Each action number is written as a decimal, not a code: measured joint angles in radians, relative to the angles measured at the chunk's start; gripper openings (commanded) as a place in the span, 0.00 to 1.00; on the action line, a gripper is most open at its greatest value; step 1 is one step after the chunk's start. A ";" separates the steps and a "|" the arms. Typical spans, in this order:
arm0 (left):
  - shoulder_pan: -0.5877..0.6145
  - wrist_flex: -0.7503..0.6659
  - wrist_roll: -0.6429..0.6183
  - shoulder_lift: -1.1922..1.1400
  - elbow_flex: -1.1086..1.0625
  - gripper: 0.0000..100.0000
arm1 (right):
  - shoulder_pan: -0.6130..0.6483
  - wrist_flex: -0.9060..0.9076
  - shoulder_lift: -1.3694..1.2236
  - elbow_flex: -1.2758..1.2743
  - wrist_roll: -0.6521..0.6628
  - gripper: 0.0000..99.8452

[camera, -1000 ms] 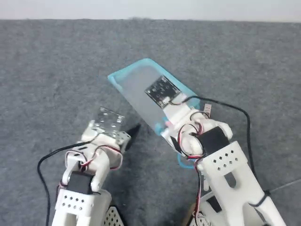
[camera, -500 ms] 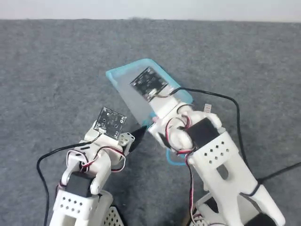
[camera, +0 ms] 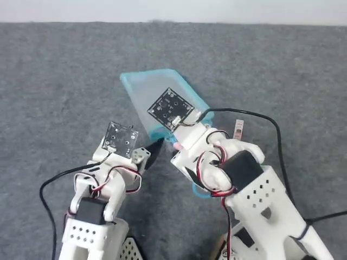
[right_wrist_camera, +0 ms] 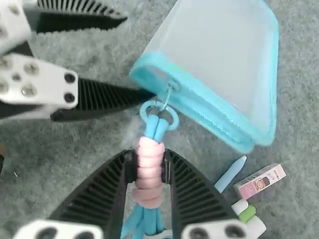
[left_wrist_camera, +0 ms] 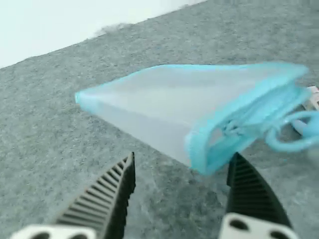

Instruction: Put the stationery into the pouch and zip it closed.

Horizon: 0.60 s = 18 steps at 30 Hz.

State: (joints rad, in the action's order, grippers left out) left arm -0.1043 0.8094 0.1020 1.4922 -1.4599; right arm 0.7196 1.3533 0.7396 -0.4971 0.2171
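While right gripper (right_wrist_camera: 148, 158) clamps pink pull (right_wrist_camera: 148, 175), left gripper (left_wrist_camera: 183, 164) gapes at pouch (left_wrist_camera: 164, 107) corner

Print on the small pink box (right_wrist_camera: 260, 181) is unreadable.

Pouch (camera: 146, 89) frosted clear, turquoise trim; zipper pull (right_wrist_camera: 148, 172) pink; mat (camera: 54, 81) grey; jaws black, ribbed

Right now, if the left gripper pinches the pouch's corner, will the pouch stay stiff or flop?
Probably flop: the pouch looks like thin translucent film with soft fabric edging, and it bulges unevenly. It is likely light too, since nothing shows through its walls. The smooth film may slip in the open left gripper; the stitched edge seems the safer hold.
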 measured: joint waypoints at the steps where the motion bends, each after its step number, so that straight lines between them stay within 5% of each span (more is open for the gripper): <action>1: 0.005 -0.002 0.003 0.000 0.000 0.28 | 0.000 -0.012 0.002 -0.021 0.002 0.01; 18: 0.021 -0.021 0.005 0.000 -0.011 0.28 | 0.000 0.000 0.058 -0.069 0.023 0.01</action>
State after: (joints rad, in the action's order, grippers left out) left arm -0.0829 0.7879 0.1066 1.4922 -1.4707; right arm 0.7196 1.3533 0.7979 -0.5662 0.2401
